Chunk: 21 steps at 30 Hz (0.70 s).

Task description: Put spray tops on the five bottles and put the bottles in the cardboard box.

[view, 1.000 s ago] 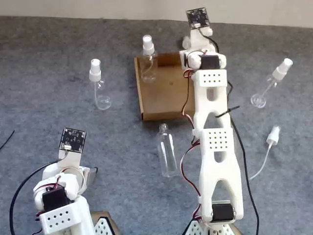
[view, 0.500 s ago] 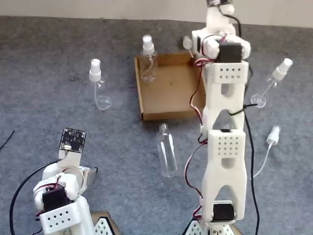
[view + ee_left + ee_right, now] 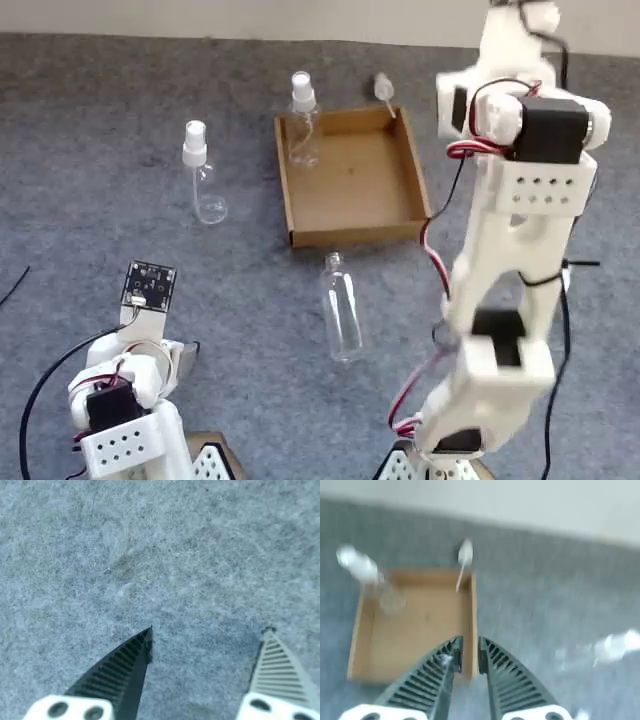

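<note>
The cardboard box lies at the middle back of the grey carpet. One capped bottle stands in its far left corner, blurred in the right wrist view. A second capped bottle stands on the carpet left of the box. A capless bottle lies in front of the box. A loose spray top rests at the box's far right corner. My right gripper hangs high above the box's right wall, shut with nothing in it. My left gripper is open over bare carpet.
The raised right arm covers the right side of the table in the high view. A blurred capped bottle stands right of the box. The left arm sits folded at the near left corner.
The right arm has lifted and swung right, away from the box's far right corner. The loose spray top there is now uncovered. The left arm has not moved.
</note>
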### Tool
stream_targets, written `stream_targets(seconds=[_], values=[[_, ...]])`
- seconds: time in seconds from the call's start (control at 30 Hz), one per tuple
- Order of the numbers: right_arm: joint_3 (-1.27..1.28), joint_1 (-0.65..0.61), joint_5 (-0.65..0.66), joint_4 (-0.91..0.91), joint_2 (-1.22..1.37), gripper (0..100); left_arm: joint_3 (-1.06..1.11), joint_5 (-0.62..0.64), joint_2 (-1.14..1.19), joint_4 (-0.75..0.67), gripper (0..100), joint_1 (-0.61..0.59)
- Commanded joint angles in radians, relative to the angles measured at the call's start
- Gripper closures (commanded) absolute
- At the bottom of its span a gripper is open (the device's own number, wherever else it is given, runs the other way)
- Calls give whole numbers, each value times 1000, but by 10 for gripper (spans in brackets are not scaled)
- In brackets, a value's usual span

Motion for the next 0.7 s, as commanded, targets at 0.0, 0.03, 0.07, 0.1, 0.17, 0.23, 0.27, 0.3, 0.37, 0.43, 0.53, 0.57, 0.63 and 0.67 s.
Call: stream_targets(seconds=[0.0, 0.03, 0.07, 0.1, 0.17, 0.23, 0.27, 0.3, 0.37, 0.43, 0.53, 0.57, 0.63, 0.67], values=[[720, 12, -3, -2, -423, 971, 21, -6, -7, -18, 698, 13], [840, 5, -3, -38, -501, 971, 21, -6, -7, -18, 698, 13], [964, -15, -3, -90, -581, 971, 21, -6, -8, -20, 698, 13], [1089, -28, -6, -156, -650, 971, 21, -6, -8, -21, 698, 13], [1366, -39, -11, -297, -796, 971, 21, -6, -8, -21, 698, 13], [1627, -47, -9, -450, -929, 971, 21, -6, -8, -21, 698, 13], [1745, -48, -6, -522, -992, 971, 21, -6, -8, -21, 698, 13], [1860, -48, -6, -593, -1056, 971, 21, -6, -8, -21, 698, 13], [2072, -53, -5, -720, -1164, 970, 21, -6, -8, -21, 698, 13], [2262, -54, -3, -829, -1257, 968, 21, -6, -8, -21, 697, 13], [2463, -50, 35, -937, -1366, 968, 21, -6, -8, -21, 697, 13], [2488, -51, 72, -955, -1389, 968, 21, -6, -8, -21, 697, 13], [2520, -54, 107, -960, -1429, 968, 21, -6, -8, -17, 697, 13], [2528, -54, 107, -960, -1448, 968, 21, -5, -8, -15, 697, 15]])
